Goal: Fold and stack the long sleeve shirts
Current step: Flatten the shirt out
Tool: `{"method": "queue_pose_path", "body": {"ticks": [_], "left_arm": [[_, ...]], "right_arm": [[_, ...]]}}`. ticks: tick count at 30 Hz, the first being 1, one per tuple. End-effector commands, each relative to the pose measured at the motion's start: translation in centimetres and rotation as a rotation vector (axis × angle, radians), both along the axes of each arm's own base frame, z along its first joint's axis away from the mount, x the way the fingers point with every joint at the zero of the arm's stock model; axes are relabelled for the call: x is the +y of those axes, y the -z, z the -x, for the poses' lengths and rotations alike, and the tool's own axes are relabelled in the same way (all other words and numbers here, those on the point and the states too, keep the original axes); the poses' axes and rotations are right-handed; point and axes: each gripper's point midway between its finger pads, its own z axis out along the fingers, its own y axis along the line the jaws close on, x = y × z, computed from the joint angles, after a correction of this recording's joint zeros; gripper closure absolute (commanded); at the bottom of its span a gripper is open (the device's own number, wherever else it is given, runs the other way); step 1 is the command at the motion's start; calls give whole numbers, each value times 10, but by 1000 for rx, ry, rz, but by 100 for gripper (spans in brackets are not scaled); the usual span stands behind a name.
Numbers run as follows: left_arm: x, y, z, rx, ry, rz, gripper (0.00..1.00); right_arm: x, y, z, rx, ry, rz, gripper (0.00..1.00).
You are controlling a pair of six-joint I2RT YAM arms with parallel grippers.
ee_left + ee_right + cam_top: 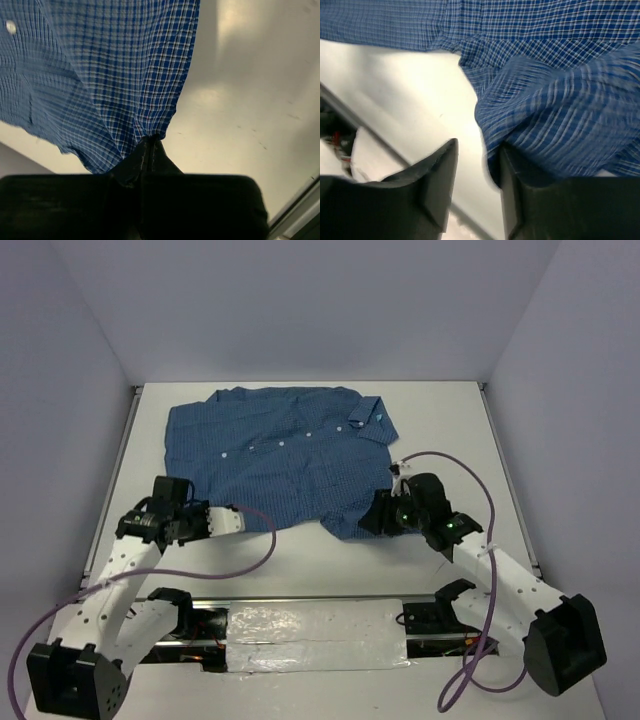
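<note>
A white, smooth table (440, 440) with pale walls on three sides fills the overhead view. On its far middle lies the blue finely checked button-up shirt (270, 460), soft woven cloth spread mostly flat in a rough rectangle. Its collar (365, 412) is at the far right, and its near right corner reaches closest to the arms. The two white arms rise from the near edge, each trailing a purple cable (250, 560), with a shiny crinkled strip (320, 632) between their bases. The left gripper (178, 490) sits at the shirt's near left edge. From the left wrist camera, the left gripper (150, 145) has its dark fingers pressed fully together on a pinch of the shirt's edge (125, 90), and the cloth fans away from that pinch in taut folds. The right gripper (372, 517) sits at the shirt's near right corner. From the right wrist camera, the right gripper (477, 146) has its jaws apart with bare table showing in the gap. A blurred, bunched fold of the shirt (555, 115) lies over one finger and touches it. A row of small white buttons (282, 444) runs across the shirt from left to right.
</note>
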Motion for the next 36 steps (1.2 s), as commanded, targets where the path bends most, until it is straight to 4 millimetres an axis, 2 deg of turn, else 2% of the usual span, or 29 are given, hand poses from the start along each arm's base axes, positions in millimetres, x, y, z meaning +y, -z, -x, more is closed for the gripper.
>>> {"method": "queue_pose_path", "body": {"ticks": [1,2,3,4,6,7,10,11,13,14,16,17,20,22,25,27,29,36], "left_arm": [[6,20,13,-4,73,-71,100],[7,22,12,-5,56,-69,100],[7,24,7,-12,30,-64,100],[9,26,7,-1,-4,-55,100],[11,31,4,21,-39,-56,100],[11,32,4,30,-72,-45,100],[15,35,4,41,-105,-49,100],[15,33,4,30,-110,-48,100],[15,33,7,29,-110,-48,100],[15,31,7,20,-111,-44,100],[16,31,8,12,-120,-41,100],[17,34,10,15,-127,-44,100],[20,36,9,6,-157,-50,100],[21,36,10,8,-182,-43,100],[18,34,10,1,-193,-16,100],[16,32,9,-8,-205,5,100],[14,32,9,-17,-212,19,100],[14,44,16,-5,-256,45,100]], "right_arm": [[15,-7,4,-2,8,-11,43],[18,-5,5,12,-5,2,31],[16,-1,9,34,-15,31,1],[14,-2,8,35,-17,53,0],[10,-19,3,6,-13,90,0],[4,-40,-9,-53,35,100,0],[-25,-55,-25,-48,193,143,0],[-50,-62,-42,-28,295,137,0],[-70,-58,-48,49,372,89,0],[-94,-51,-57,84,464,84,4],[-117,-36,-64,147,582,68,6],[-140,-33,-73,155,674,48,6],[-158,-9,-86,224,761,48,4],[-174,12,-92,276,765,174,8],[-200,45,-89,360,800,351,8],[-206,56,-85,397,779,418,8],[-204,68,-81,429,751,455,10],[-175,95,-81,503,704,451,13]]}}
